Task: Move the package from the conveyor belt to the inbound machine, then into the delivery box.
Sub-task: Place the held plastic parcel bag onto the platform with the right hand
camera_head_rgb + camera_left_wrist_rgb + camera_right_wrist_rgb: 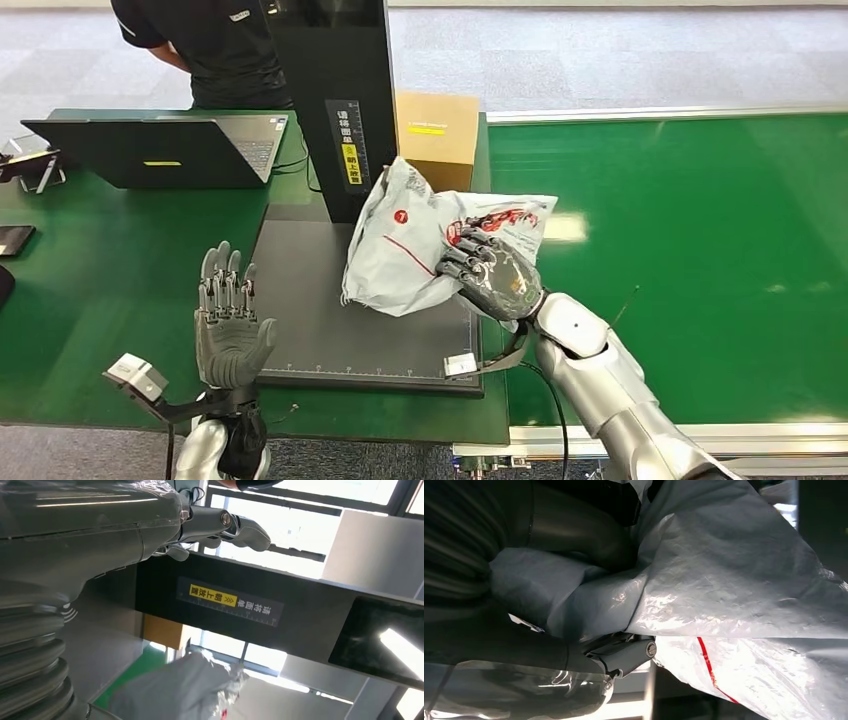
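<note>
The package is a grey plastic mailer bag with red print, crumpled and lifted above the right part of the inbound machine's dark platform. My right hand grips it from the right, fingers wrapped over its side. The bag fills the right wrist view, pressed against the hand's fingers. My left hand stands open, fingers upright and apart, at the platform's front left corner, holding nothing. The left wrist view looks past its fingers at the machine's black post and the bag.
The machine's black post rises behind the platform. A cardboard box stands right of it. The green conveyor belt stretches right. A laptop sits on the green table at left, and a person in a dark shirt stands behind.
</note>
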### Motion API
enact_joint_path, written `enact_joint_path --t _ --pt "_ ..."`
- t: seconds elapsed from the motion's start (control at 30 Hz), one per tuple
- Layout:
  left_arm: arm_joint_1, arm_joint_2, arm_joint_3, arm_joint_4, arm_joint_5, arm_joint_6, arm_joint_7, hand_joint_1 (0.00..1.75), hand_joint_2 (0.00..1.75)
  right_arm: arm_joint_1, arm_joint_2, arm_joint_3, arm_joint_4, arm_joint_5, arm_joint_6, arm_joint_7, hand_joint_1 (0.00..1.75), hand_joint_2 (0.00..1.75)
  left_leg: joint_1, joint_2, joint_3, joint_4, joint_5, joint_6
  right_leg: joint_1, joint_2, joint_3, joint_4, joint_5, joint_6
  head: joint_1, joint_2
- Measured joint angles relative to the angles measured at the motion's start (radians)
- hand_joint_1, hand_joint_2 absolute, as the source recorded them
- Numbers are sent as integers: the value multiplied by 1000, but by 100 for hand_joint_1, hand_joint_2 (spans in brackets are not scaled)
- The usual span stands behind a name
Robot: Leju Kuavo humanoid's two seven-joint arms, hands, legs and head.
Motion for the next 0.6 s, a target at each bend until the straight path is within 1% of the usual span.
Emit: enact_joint_path --t 0.13,0.3,0.6 --pt "-6 0 -4 4 2 -6 0 0 175 -63 7 92 79 -29 3 -22 175 175 0 0 0 0 0 0 0 0 0 0 0 0 0 0" --pt "-5 1 -10 7 3 -14 0 0 175 -125 19 171 194 -72 30 -38 175 175 0 0 0 0 0 0 0 0 -1 0 0 0 0 0" --pt "-10 1 -15 9 7 -22 0 0 175 -178 44 248 353 -126 38 -51 175 175 0 -1 -1 0 0 0 0 -1 -1 0 0 0 0 0"
